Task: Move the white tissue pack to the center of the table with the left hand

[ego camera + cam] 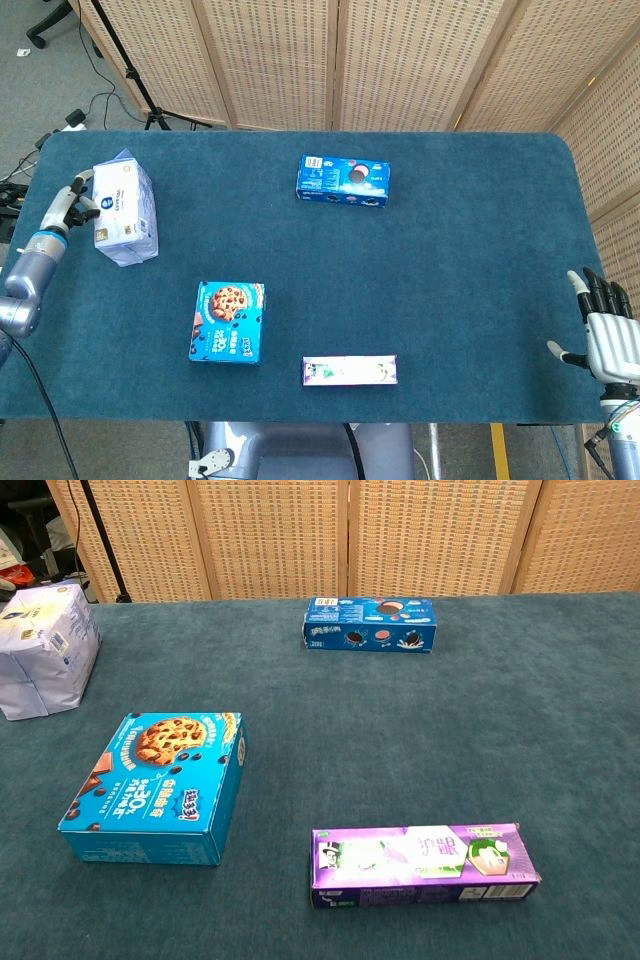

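Your left robot hand [70, 203] sits just off the outer face of the tissue pack [124, 213], fingers apart, holding nothing as far as the head view shows; can't tell if a fingertip already touches the wrap. The pack stands at the left edge of the bench [460, 260], directly inboard of that hand, and the chest view shows only the pack, no hand. Risks: the pack is soft and tall, so a one-sided push will probably tip it or skid it instead of gripping; get fingers over the top and thumb on the near face first. A weak pinch on loose wrap may slip mid-carry. The route to centre runs away from the hand, between the cookie box [228, 321] nearer you and the blue biscuit box [343, 180] beyond; lift clear, don't drag. Right robot hand [607, 335] is spread and idle, far across the bench; leave it.
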Available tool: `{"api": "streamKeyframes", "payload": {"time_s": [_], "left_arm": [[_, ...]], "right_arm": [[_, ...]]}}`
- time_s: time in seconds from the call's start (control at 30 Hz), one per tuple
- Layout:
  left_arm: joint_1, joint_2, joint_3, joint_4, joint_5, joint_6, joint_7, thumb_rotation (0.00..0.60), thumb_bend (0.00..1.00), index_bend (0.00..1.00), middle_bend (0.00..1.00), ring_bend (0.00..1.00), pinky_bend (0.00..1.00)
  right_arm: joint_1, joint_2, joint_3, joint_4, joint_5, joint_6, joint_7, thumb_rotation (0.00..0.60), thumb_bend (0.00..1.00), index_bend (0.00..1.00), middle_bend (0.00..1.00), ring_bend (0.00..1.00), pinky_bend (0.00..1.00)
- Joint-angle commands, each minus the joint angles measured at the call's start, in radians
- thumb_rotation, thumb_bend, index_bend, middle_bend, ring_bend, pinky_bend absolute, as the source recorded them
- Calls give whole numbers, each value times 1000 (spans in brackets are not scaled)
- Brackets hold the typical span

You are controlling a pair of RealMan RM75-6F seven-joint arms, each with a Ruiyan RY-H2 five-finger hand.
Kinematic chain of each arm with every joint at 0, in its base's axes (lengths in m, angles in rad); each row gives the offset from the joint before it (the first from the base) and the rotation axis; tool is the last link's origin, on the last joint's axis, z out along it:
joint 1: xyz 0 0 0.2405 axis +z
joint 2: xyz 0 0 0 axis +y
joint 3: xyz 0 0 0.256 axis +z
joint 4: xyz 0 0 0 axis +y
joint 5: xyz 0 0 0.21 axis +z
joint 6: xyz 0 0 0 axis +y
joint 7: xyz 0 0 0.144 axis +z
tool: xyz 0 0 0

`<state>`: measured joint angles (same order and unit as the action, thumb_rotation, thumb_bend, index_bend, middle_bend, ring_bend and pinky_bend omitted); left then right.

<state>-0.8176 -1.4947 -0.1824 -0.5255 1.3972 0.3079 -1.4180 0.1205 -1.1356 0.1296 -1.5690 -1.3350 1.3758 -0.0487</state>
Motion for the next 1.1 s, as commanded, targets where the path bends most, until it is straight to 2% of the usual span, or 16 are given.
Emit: {"api": "streamKeyframes", "payload": {"time_s": [0.03,0.13,0.33,0.53,0.77,0.93,1.1], "left_arm": [[0,-3,-16,-75,1,29,-55,600,1000,0,0,0,44],[7,-6,-25,-117,6,68,-89,600,1000,0,0,3,153],[18,5,-36,-226,9,137,-92,600,1000,0,27,44,235],[26,15,-65,-387,-25,207,-15,600,1000,0,36,51,247],[8,4,-97,-525,-79,224,92,600,1000,0,36,51,247],[-4,-21,-124,-557,-128,264,202,600,1000,0,36,51,247],[-21,-33,-147,-557,-196,256,297,600,1000,0,36,51,247]], "right_arm": [[-1,3,0,-2,-1,3,5,600,0,0,0,0,0],[-4,7,1,-4,-2,6,16,600,0,0,0,0,0],[-9,17,-1,-6,-11,12,37,600,0,0,0,0,0],[-10,23,-4,-8,-17,11,53,600,0,0,0,0,0],[-10,29,-3,-5,-13,7,69,600,0,0,0,0,0],[-12,33,-4,-3,-13,5,82,600,0,0,0,0,0],[-12,36,-6,-1,-17,3,90,600,0,0,0,0,0]]}}
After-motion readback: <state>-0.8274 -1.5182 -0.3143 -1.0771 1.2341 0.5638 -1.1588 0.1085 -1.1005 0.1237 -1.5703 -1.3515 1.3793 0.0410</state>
